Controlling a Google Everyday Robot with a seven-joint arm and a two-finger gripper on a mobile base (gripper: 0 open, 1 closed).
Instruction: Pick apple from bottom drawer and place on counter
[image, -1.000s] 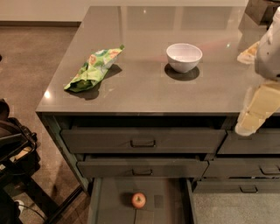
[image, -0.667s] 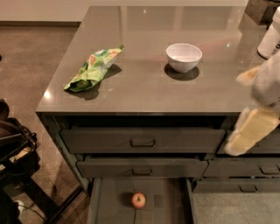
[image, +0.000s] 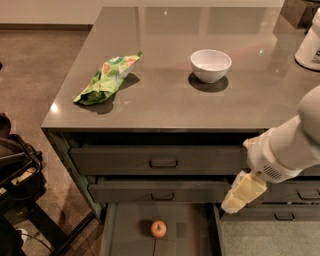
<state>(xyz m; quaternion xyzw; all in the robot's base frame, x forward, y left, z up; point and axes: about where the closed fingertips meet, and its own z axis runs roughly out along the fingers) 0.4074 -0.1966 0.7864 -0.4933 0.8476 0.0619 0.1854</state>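
The small red-orange apple (image: 159, 228) lies on the flat floor of the open bottom drawer (image: 125, 230), near its middle. The glossy grey-brown counter (image: 165, 90) spreads above the drawers. My gripper (image: 243, 192), cream-coloured at the end of a white arm, hangs in front of the drawer fronts, above and to the right of the apple, close to the drawer's right wall. It does not touch the apple.
A white bowl (image: 210, 65) and a green snack bag (image: 106, 78) sit on the counter. A white container (image: 310, 45) stands at the counter's far right. Two shut handled drawers (image: 163, 163) sit above the open one. Dark equipment (image: 17, 172) stands at the left on the floor.
My arm and gripper have moved down and to the left, from beside the counter's right edge to in front of the drawers. The apple has not moved.
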